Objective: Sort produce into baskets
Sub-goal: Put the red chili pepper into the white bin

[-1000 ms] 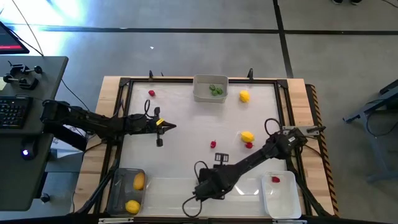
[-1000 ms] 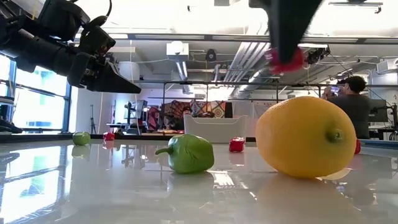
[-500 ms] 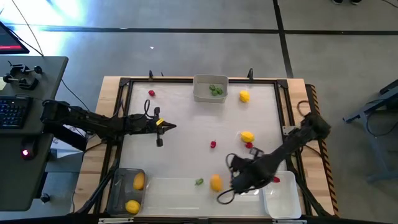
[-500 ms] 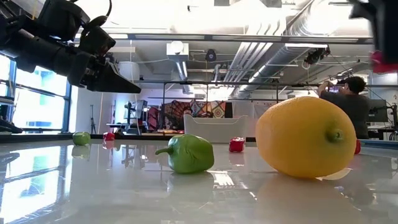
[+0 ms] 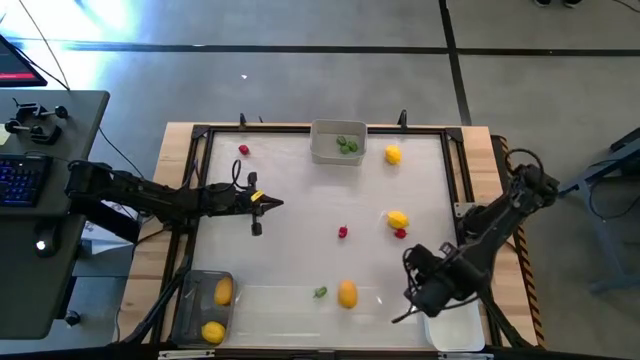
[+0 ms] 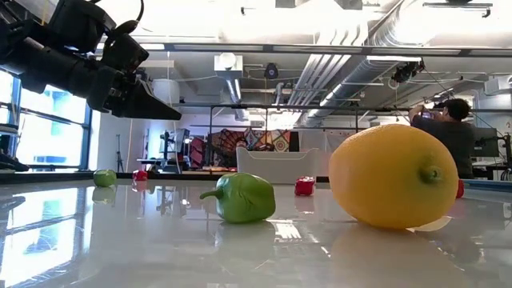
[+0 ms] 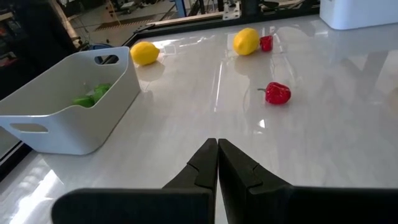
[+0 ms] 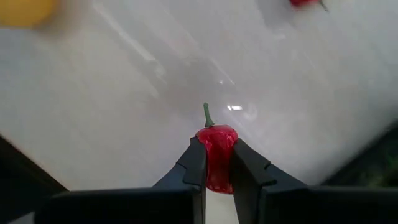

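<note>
My right gripper [image 8: 216, 148] is shut on a small red produce piece with a green stem [image 8: 216, 155]. It hangs over the table's near right part [image 5: 422, 292], beside the white basket [image 5: 455, 328]. My left gripper [image 5: 276, 203] is shut and holds nothing, above the table's left middle. On the table lie yellow pieces [image 5: 347, 293] [image 5: 398, 219] [image 5: 393, 154], red pieces [image 5: 342, 232] [image 5: 400, 233] [image 5: 243, 150] and a green piece [image 5: 320, 292]. The grey basket [image 5: 322, 152] holds green pieces. The dark-tinted basket [image 5: 190, 300] holds two yellow pieces. My right gripper pinches the red piece by its two sides [image 8: 216, 140] between its two fingers [image 8: 198, 160]. The fingers come from above, pointing down. The piece is lifted clear of the table, and its green stem [image 8: 206, 115] sticks out past the fingertips.
The table has a raised dark frame and a wooden border [image 5: 505, 200]. A big yellow piece [image 6: 392, 176] and a green one [image 6: 244, 198] fill the low view's foreground. A person [image 6: 456, 132] stands in the room beyond. A desk with a keyboard [image 5: 20, 175] is at the left.
My right gripper has carried the red piece from the table's near middle toward the right edge, up to the white basket, rolling its wrist on the way. That move uncovered the yellow and green pieces near the front edge. The arm now hides the red piece in the white basket.
</note>
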Tool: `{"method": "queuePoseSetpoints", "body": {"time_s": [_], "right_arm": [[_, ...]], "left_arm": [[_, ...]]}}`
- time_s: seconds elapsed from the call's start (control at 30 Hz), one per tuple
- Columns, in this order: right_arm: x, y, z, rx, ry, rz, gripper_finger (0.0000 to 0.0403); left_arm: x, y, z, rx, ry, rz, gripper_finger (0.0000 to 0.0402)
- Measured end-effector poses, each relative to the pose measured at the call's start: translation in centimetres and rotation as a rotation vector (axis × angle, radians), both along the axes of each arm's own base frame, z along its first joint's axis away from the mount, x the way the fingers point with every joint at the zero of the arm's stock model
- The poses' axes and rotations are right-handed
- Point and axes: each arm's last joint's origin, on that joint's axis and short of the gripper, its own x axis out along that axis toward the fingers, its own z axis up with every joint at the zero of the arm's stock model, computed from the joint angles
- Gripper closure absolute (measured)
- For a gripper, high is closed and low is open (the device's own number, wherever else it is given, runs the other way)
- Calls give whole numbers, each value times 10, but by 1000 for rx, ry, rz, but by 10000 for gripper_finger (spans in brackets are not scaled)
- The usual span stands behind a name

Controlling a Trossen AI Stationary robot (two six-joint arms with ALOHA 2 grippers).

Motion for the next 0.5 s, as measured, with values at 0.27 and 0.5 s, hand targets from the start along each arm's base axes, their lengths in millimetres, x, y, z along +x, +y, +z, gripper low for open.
{"method": "queuePoseSetpoints", "body": {"time_s": [0.27,0.5], "right_arm": [[-27,11,-33,51,137,-87,373],[-47,21,-61,109,180,-151,373]], "left_arm": [[0,0,0,3,1,1,402],[0,0,0,0,0,2,402]]}}
